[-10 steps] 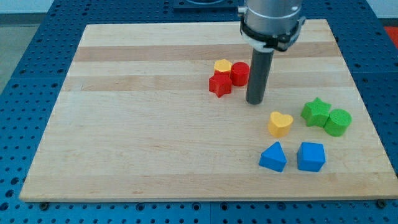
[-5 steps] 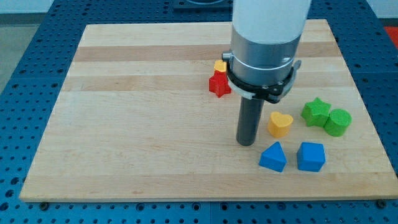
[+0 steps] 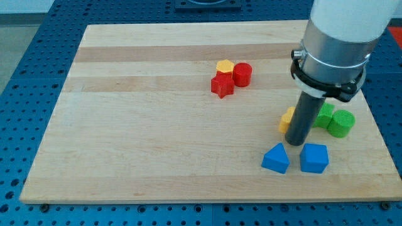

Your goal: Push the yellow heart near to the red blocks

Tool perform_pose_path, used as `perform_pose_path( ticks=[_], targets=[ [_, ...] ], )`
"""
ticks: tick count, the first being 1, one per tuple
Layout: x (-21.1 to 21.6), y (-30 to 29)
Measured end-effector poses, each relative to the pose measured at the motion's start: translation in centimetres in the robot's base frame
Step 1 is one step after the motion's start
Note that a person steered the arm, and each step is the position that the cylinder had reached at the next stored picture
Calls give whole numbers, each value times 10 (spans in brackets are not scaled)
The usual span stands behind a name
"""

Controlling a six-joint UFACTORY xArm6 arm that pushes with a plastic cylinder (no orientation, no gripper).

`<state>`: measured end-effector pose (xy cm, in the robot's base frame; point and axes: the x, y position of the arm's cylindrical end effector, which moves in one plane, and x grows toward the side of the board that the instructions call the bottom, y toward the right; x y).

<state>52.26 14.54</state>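
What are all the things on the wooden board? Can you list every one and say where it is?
red star: 1, red, middle of the board toward the view's top
red cylinder: 1, red, just right of the red star
yellow block: 1, yellow, shape unclear, just above the red star
yellow heart: 1, yellow, right half, mostly hidden behind the rod
green star: 1, green, right side, partly hidden
green cylinder: 1, green, right of the green star
blue triangular block: 1, blue, lower right
blue cube: 1, blue, right of the blue triangular block
wooden board: 1, pale wood, fills the view
my tip: 1, dark rod end, right beside the yellow heart, above the blue blocks
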Motion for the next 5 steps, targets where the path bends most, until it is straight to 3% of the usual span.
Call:
perform_pose_path(
  ticks=[5],
  targets=[
    [-63,6]
  ],
)
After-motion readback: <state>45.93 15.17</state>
